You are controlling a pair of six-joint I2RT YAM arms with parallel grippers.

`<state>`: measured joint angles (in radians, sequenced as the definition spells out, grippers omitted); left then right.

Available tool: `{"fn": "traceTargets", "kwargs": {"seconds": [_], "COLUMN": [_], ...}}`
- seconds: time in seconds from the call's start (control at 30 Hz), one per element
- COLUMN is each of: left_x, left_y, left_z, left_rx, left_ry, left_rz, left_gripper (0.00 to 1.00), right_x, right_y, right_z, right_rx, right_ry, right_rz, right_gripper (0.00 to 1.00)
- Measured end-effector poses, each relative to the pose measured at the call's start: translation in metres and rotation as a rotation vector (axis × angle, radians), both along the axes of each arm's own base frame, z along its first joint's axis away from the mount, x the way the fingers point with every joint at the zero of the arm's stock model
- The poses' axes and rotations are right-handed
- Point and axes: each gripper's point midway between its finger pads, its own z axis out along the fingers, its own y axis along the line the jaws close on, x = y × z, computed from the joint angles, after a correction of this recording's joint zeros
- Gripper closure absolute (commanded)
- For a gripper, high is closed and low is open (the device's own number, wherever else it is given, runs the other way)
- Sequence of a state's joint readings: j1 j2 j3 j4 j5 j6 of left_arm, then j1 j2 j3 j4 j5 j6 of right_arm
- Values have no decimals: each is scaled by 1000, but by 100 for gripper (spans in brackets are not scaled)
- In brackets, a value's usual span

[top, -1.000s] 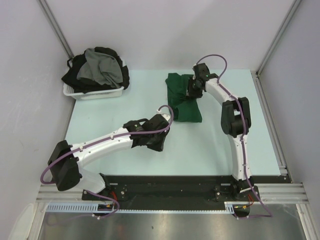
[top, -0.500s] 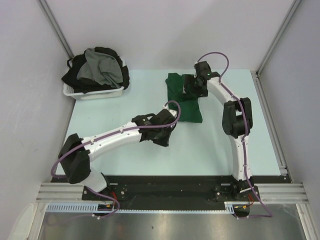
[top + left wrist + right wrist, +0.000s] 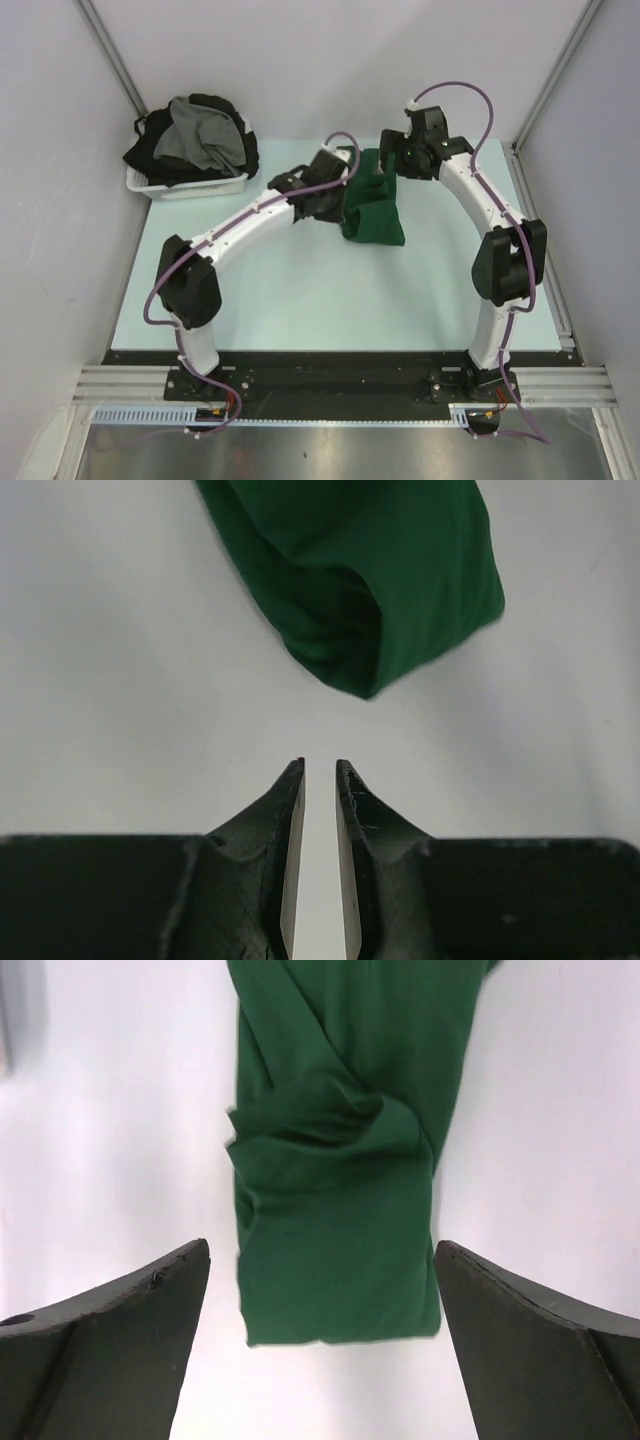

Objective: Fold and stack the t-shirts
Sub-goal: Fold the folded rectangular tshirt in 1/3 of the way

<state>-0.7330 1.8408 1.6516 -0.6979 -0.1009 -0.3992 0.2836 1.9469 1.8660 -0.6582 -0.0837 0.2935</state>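
A dark green t-shirt (image 3: 375,222) lies folded into a narrow strip on the pale table, with a bunched ridge across its middle (image 3: 330,1125). My right gripper (image 3: 392,165) hovers over the shirt's far end. It is wide open (image 3: 322,1245), with the shirt's straight edge showing between its fingers and nothing in its grip. My left gripper (image 3: 335,197) sits at the shirt's left edge. Its fingers stand only a narrow gap apart (image 3: 320,763), empty, and a rounded fold of the shirt (image 3: 375,590) lies just ahead. More t-shirts, grey and black (image 3: 200,140), are heaped at the far left.
The grey and black heap fills a white plastic basket (image 3: 195,187) at the table's far left corner. Grey walls close in the table on the left, back and right. A metal rail (image 3: 540,250) runs along the right edge.
The right gripper opened, let go of the green shirt and drew back toward its far end. The left arm swung from the table's middle up to the shirt's left edge.
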Motion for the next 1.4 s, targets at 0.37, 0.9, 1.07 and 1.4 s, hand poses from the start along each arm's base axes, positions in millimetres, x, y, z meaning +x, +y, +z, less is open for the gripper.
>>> {"fn": "traceTargets", "kwargs": {"seconds": [0.37, 0.9, 1.07, 1.4], "left_x": [53, 65, 63, 53], "left_y": [48, 31, 34, 43], "left_z": [19, -7, -9, -2], "left_rx": [-44, -21, -13, -4], "left_ry": [-50, -3, -1, -3], "left_rz": [138, 109, 112, 110], "left_gripper": [77, 77, 76, 76], "right_x": [-23, -87, -86, -95], "right_y": [-31, 31, 52, 80], "right_z": [-40, -72, -80, -141], "right_rx": [-30, 27, 42, 21], "right_ry": [126, 227, 216, 308], "right_rz": [-46, 100, 144, 191], "right_gripper": [100, 100, 100, 100]}}
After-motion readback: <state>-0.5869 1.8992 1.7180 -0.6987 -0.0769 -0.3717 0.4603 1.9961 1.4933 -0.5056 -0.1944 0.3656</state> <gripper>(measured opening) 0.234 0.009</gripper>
